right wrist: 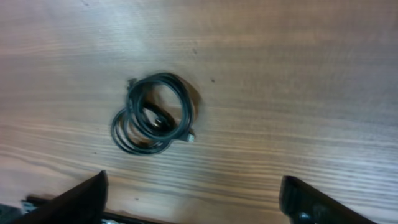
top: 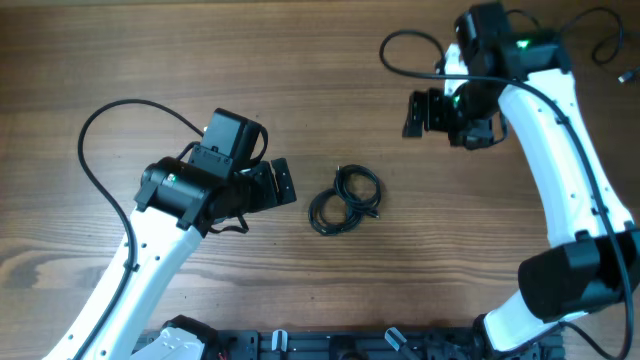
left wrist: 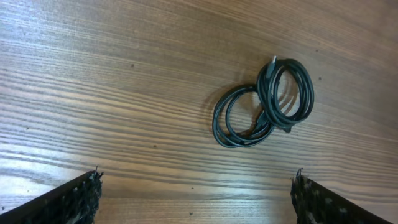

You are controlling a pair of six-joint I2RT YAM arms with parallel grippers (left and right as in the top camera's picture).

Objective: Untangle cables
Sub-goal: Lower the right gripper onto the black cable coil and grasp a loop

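Two overlapping loops are what I make of the cables [top: 345, 198]: thin black cord wound into a small bundle, lying flat on the wooden table [top: 300, 60] near its middle, between the two arms. Nothing touches it.

On my overhead feed the left gripper [top: 285, 183] sits just beside the bundle on its left, tips pointed toward it, with a strip of bare wood between. The left wrist camera shows the jaws spread wide, the gripper [left wrist: 196, 193] holding nothing, and the cables [left wrist: 262, 99] lying ahead and a little right of centre. A small plug end [left wrist: 272, 62] pokes out at the top of the far loop.

The right gripper [top: 413, 115] hangs well apart from the bundle, up toward the far right of the table. From its wrist camera the jaws stand apart and the gripper [right wrist: 193, 193] is empty. That view is slightly blurred, but I can see the cables [right wrist: 155, 118] left of centre, another plug tip [right wrist: 191, 138] at their right edge.
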